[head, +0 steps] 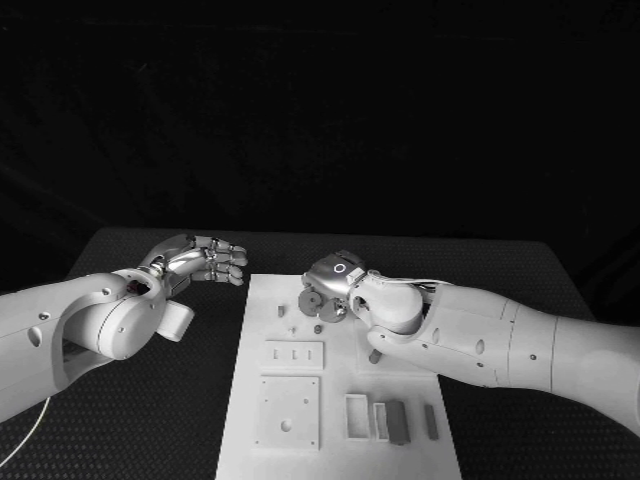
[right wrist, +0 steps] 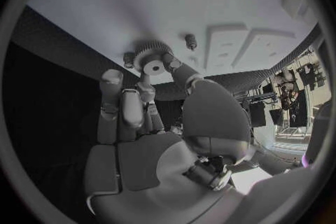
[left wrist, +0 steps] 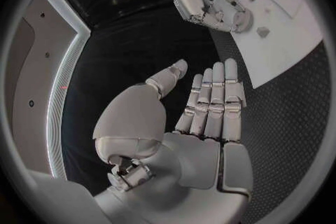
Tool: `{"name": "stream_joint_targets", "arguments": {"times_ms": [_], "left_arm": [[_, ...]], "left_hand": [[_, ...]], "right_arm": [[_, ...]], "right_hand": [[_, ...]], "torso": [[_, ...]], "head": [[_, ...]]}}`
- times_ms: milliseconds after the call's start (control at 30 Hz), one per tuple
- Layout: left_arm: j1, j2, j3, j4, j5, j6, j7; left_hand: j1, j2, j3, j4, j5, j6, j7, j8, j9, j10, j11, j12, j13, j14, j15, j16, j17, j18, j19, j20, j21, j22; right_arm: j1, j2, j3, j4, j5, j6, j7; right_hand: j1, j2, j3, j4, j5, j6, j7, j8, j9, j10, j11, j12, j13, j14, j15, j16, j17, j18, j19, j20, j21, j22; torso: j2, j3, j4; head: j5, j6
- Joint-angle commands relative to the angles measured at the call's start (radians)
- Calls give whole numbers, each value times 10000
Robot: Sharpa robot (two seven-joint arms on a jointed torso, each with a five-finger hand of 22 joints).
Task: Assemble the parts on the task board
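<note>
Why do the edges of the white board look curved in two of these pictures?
Fisheye distortion: in the right wrist view the task board bows round the hand; in the left wrist view its edge bends too; the head view keeps it straight, against a dark, unlit background.

Table (head: 147, 420): black, with a finely textured, dotted surface; it extends on both sides of the white plate and behind it. Cable (head: 10, 428): thin and pale, lying in a curve on the table near its front left corner. Background: dark backdrop behind the table's far edge.
</note>
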Motion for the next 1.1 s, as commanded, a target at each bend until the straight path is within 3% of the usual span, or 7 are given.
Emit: {"name": "stream_joint_targets", "arguments": {"times_ms": [33,333,433,667,933,1100], "left_arm": [[28,14,8,24,-4,55,59],[29,-7,10,42,-4,41,60],[28,72,10,-32,-9,46,79],[22,174,-3,-185,3,61,76],[22,180,-4,-192,4,59,74],[22,163,-4,-187,4,45,70]], "left_hand": [[-59,-47,-27,17,-54,-38,3,-60,18,59,-15,-49,10,49,5,-41,11,130,72,31,-62,10],[-59,-50,-28,17,-55,-38,3,-62,21,62,-15,-55,12,50,5,-47,16,130,73,30,-65,11],[-58,-51,-27,17,-54,-38,3,-64,22,63,-15,-57,12,50,5,-49,17,130,73,30,-66,12],[-60,-47,-27,19,-54,-41,3,-67,24,62,-14,-62,12,51,5,-52,20,130,74,31,-68,13],[-62,-47,-29,19,-55,-52,8,-77,25,59,-11,-73,12,50,6,-61,25,129,73,31,-74,14],[-62,-48,-30,17,-55,-61,14,-85,26,54,-9,-82,12,51,6,-66,29,129,72,31,-77,15]], "right_arm": [[-6,10,-16,-105,35,182,30],[-6,33,-61,-233,353,284,185],[-6,41,-79,-235,415,198,181],[-5,-40,-82,-193,655,-7,205],[-5,-58,-85,-269,925,382,387],[-5,-101,-88,-288,1135,510,503]], "right_hand": [[90,22,-2,64,-8,257,316,-1,10,69,-2,-65,-17,-19,-43,-62,-11,462,-18,-59,-68,145],[93,0,-31,74,-8,97,364,-103,-25,8,42,-110,-33,-64,-4,-99,-94,462,-49,-48,-103,147],[104,-132,-36,133,-7,-441,521,-424,-182,-53,197,-140,-46,-81,137,-125,-124,462,-57,-47,-137,147],[73,-638,89,602,-5,-1769,648,-1105,-490,-180,309,-152,-53,-72,250,-137,-98,462,-13,-70,-197,139],[97,-719,121,851,-8,-1820,635,-1054,-450,-238,305,-131,-46,-99,251,-147,-130,462,-16,-84,-215,155],[86,-568,108,1021,-9,-1691,603,-922,-382,-272,272,-119,-45,-110,218,-162,-133,462,-36,-82,-228,168]], "torso": [[0,-7,-7],[4,-4,-25],[2,6,-25],[13,-4,-40],[-1,9,-21],[-4,6,-16]], "head": [[-4,-12],[4,-8],[14,-8],[-32,-28],[-61,-31],[-65,-35]]}}
